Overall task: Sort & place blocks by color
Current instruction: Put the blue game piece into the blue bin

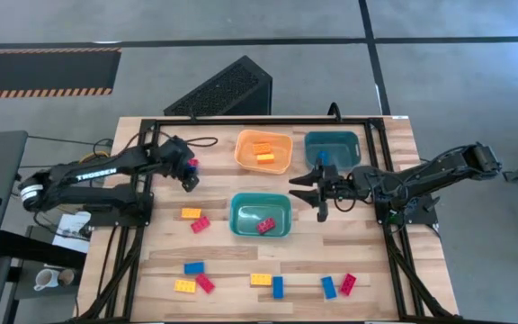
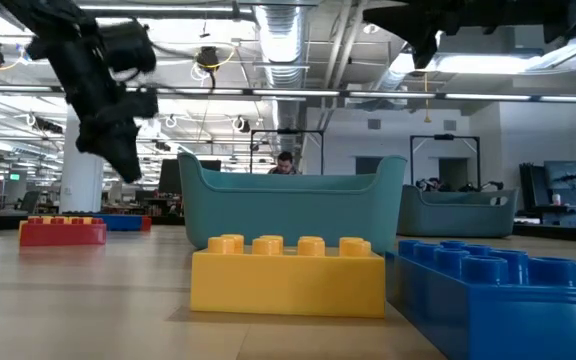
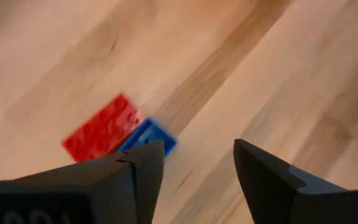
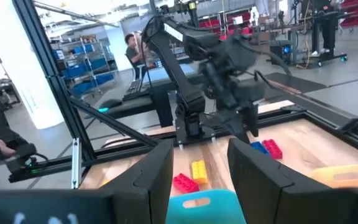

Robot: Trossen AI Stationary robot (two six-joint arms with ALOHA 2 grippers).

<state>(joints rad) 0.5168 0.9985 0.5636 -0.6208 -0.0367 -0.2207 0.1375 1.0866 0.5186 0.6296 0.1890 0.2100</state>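
The left tool (image 1: 190,171) hangs over the tabletop (image 1: 241,270) at about ten o'clock from the centre, its jaws apart and empty above a red block (image 3: 102,129) and a blue block (image 3: 149,136) that lie touching. The right tool (image 1: 306,191) hovers at about two o'clock, between the two teal bins, jaws part open and holding nothing. Two blocks lie in the orange bin (image 1: 263,150), one red block in the nearer teal bin (image 1: 261,215). Other blocks are scattered from nine o'clock round to five o'clock along the near edge.
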